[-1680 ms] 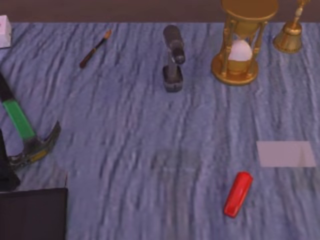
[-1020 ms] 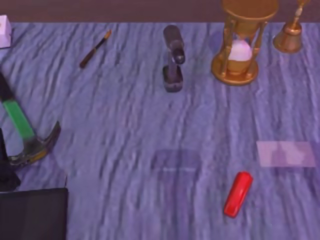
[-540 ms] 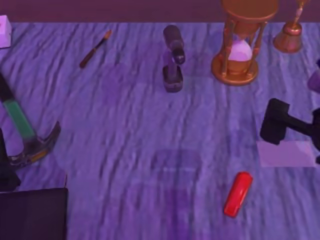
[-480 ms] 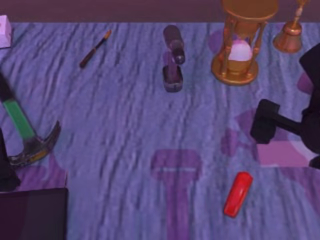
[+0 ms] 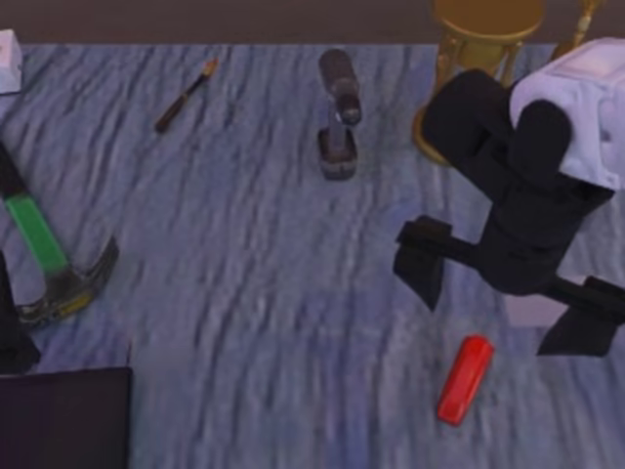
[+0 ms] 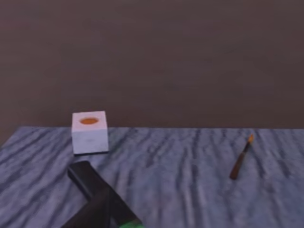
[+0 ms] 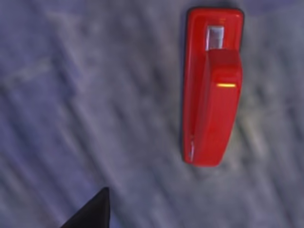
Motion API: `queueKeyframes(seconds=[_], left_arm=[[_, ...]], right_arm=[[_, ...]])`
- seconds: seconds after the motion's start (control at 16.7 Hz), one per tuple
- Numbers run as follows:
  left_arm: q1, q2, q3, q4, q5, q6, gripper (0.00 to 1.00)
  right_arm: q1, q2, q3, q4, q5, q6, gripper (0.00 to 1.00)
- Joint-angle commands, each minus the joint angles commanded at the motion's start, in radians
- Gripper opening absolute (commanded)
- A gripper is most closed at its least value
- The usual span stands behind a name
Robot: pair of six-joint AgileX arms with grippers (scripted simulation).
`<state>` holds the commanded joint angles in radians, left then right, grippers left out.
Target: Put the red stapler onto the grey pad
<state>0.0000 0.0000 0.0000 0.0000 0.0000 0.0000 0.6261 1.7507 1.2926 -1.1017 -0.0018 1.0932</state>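
The red stapler (image 5: 465,379) lies flat on the table at the front right, and it fills the right wrist view as a glossy bar (image 7: 211,85). My right gripper (image 5: 503,293) hovers just behind it, open, its two black fingers (image 5: 425,264) spread wide with nothing between them. One dark fingertip (image 7: 92,213) shows in the right wrist view, apart from the stapler. The right arm covers most of the grey pad (image 5: 530,311); only a pale strip shows. My left arm (image 5: 10,327) is parked at the table's left edge.
A green-handled hammer (image 5: 44,254) and a black panel (image 5: 63,415) are at the left. A small brush (image 5: 186,95), a dark upright tool (image 5: 337,112), a gold hourglass (image 5: 469,29) and a white cube (image 6: 89,132) stand along the back.
My right arm has swept in from the right edge and now hangs over the pad, just behind the stapler. The stapler has not moved.
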Motion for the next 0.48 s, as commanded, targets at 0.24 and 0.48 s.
queueKeyframes(seconds=[0.24, 0.48], left_arm=[[0.0, 0.0, 0.0, 0.0, 0.0, 0.0, 1.0], [0.0, 0.0, 0.0, 0.0, 0.0, 0.0, 1.0]], right_arm=[[0.005, 0.012, 0.012, -0.008, 0.0, 0.009, 1.0], [0.001, 0.016, -0.003, 0.01, 0.0, 0.007, 1.0]])
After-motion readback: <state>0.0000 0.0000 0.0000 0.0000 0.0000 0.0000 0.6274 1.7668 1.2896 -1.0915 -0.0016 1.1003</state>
